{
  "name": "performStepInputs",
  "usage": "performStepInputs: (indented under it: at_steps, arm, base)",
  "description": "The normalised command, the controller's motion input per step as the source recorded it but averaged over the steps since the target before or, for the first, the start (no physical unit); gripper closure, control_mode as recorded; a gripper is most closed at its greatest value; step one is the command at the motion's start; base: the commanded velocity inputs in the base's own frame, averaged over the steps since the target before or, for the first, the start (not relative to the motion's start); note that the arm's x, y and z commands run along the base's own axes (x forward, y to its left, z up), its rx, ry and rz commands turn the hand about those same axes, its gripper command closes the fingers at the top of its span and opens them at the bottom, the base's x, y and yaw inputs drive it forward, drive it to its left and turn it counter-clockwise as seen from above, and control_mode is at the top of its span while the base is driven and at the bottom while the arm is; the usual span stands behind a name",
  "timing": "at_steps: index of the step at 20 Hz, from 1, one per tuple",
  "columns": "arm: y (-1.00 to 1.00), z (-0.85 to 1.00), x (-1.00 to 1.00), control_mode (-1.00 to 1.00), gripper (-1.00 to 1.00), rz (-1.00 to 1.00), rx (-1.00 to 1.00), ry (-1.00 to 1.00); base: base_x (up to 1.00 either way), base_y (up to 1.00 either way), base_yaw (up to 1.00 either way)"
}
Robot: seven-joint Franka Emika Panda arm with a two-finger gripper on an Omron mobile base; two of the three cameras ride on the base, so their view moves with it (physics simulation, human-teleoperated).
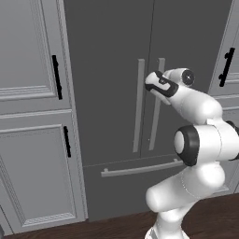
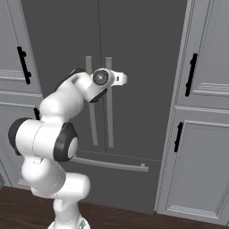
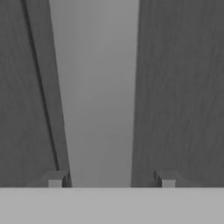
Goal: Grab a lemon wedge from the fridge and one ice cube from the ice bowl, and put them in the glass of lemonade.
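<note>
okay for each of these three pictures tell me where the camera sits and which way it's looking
Left base view: behind the arm's left, facing the closed fridge; the arm rises lower right.
Right base view: behind its right, same fridge; the arm rises lower left.
Hand view: on the hand, close up on a door handle between the claw tips.
Both base views share the fridge, its two vertical handles, the drawer bar and the flanking cabinets.
</note>
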Motion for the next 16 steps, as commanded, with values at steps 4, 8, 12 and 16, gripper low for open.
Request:
performStepInputs:
  at_steps: [4,8,12,16]
  arm:
    - [-0.06,0.0,0.02,-1.0,1.0,0.03,0.0,0.15]
    - [-0.35,0.0,-0.45,-1.0,1.0,0.04,0.02,0.25]
    - [-0.6,0.0,-1.0,-1.0,1.0,0.0,0.04,0.22]
    - [-0.8,0.0,-1.0,-1.0,1.0,0.0,0.05,0.14]
  base:
    - [0.0,0.0,0.0]
    - [0.0,0.0,0.0]
    - [0.0,0.0,0.0]
    - [0.0,0.0,0.0]
